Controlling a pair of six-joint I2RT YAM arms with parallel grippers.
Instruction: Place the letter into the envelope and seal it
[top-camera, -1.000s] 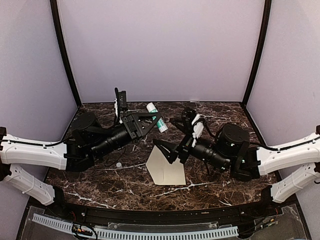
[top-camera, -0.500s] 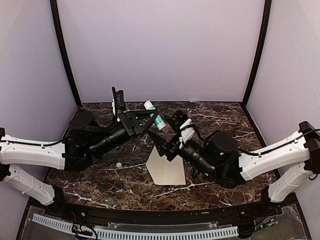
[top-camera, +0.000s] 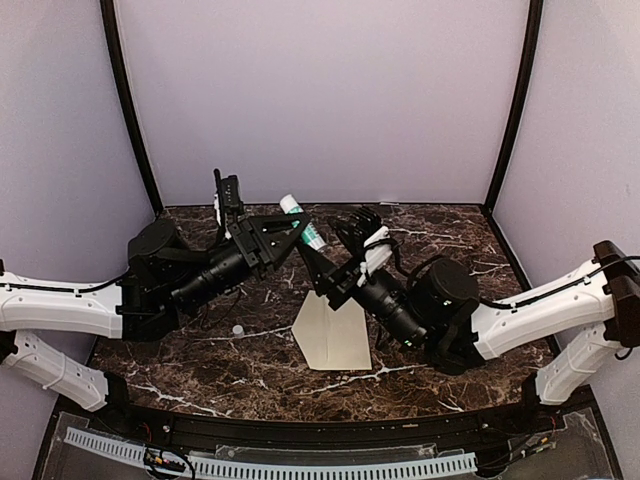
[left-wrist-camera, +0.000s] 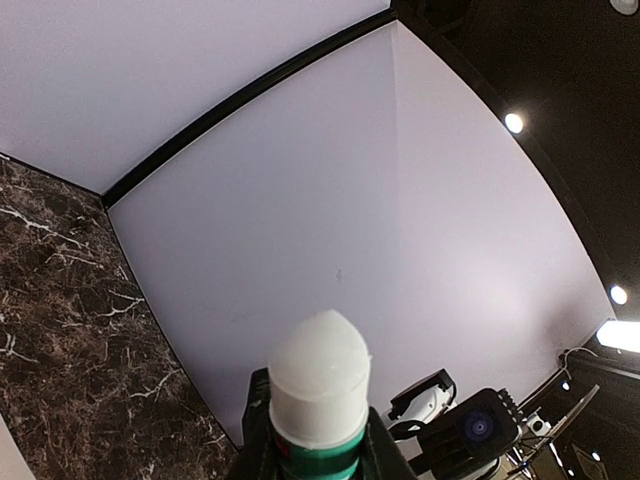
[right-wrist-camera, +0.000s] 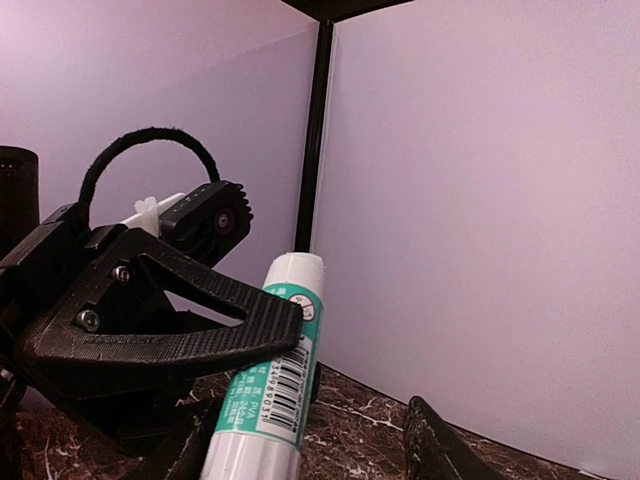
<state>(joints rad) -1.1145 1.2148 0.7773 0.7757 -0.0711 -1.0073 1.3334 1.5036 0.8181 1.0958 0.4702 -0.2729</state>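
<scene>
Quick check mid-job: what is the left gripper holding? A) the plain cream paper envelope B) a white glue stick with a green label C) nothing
B: the left gripper is shut on the white, green-labelled glue stick, which points up between its fingers.

The top camera sits high behind both arm bases and looks down and forward over the tabletop (top-camera: 200, 370) to the back wall, from some way off. The left wrist camera rides right behind the glue stick (left-wrist-camera: 318, 400), tilted up at the wall corner and ceiling lights. The right wrist camera looks low and level, close on the left fingers (right-wrist-camera: 160, 330). All three views share the glue stick. The left wrist view also catches the right wrist camera (left-wrist-camera: 475, 428).
</scene>
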